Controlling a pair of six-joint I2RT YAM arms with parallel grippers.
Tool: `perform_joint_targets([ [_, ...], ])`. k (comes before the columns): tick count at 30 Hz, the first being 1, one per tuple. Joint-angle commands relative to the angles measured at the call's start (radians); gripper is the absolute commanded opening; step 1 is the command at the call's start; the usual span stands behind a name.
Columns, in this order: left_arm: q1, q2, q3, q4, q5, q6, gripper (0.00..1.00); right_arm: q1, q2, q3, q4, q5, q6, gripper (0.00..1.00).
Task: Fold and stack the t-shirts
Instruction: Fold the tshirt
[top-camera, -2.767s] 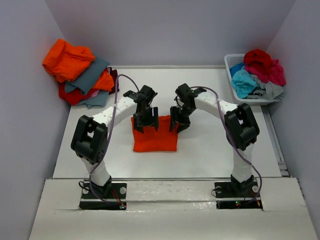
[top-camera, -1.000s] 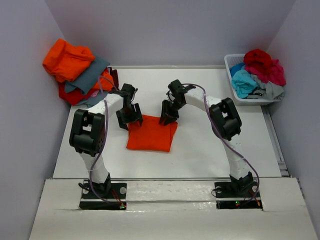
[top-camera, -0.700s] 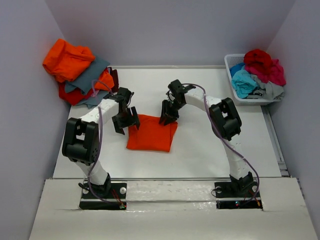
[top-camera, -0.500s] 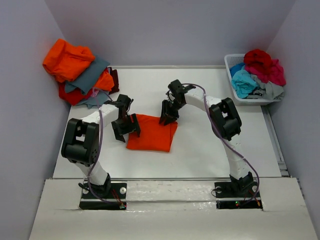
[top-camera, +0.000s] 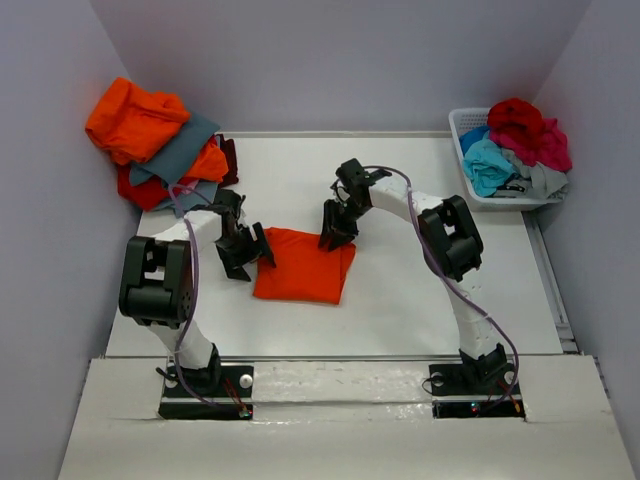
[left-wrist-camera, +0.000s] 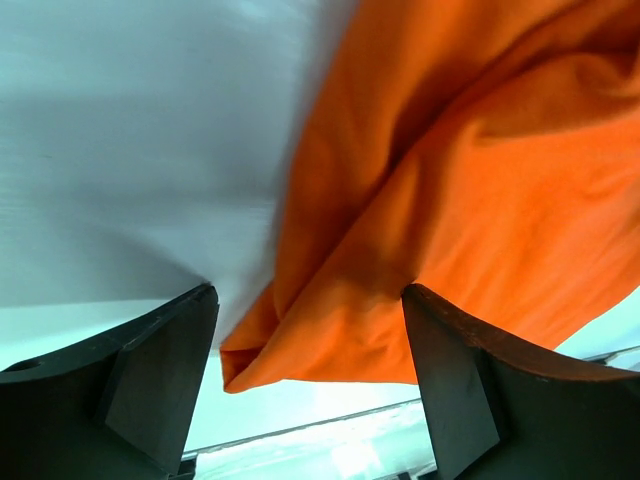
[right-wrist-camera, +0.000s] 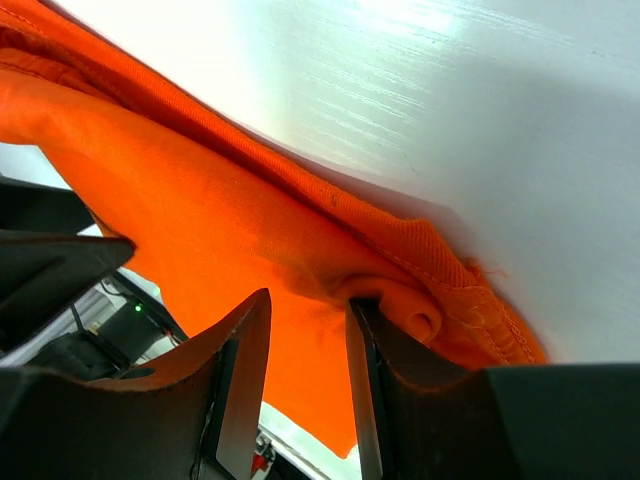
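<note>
A folded bright orange t-shirt lies flat in the middle of the table. My left gripper sits low at its left edge, open. In the left wrist view the shirt's loose corner lies between the wide-apart fingers without being pinched. My right gripper is at the shirt's back right corner. Its fingers are closed on the rolled cloth edge. More t-shirts, orange, grey and red, are heaped at the back left.
A white slatted basket at the back right holds red, turquoise, crimson and grey shirts. Walls close in the left, right and back. The table shows bare white around the folded shirt.
The orange shirt was slid a little left. My left gripper then opened a little wider and drew back to the left edge. The right gripper moved a little left and down.
</note>
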Motion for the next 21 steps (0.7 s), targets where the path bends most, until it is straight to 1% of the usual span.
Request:
perform_joint_targets([
  [1,0.048,0.038,0.041,-0.016,0.008,0.046,0.88,-0.006,-0.005,0.055,-0.042,0.025,-0.041,0.42],
  [5,0.076,0.064,0.062,-0.033,-0.029,0.036,0.88,-0.006,0.0,0.068,-0.051,0.025,-0.044,0.42],
  [9,0.096,0.086,0.084,-0.025,0.001,0.045,0.88,-0.015,0.002,0.076,-0.059,0.023,-0.046,0.42],
  [12,0.114,0.124,0.097,-0.001,0.07,0.059,0.88,-0.015,0.005,0.085,-0.065,0.016,-0.05,0.42],
  [16,0.137,0.169,0.068,0.068,0.204,0.059,0.88,-0.015,-0.001,0.09,-0.071,0.002,-0.059,0.42],
  [21,0.137,0.195,0.036,0.099,0.253,0.065,0.88,-0.015,-0.041,0.098,-0.094,-0.015,-0.081,0.43],
])
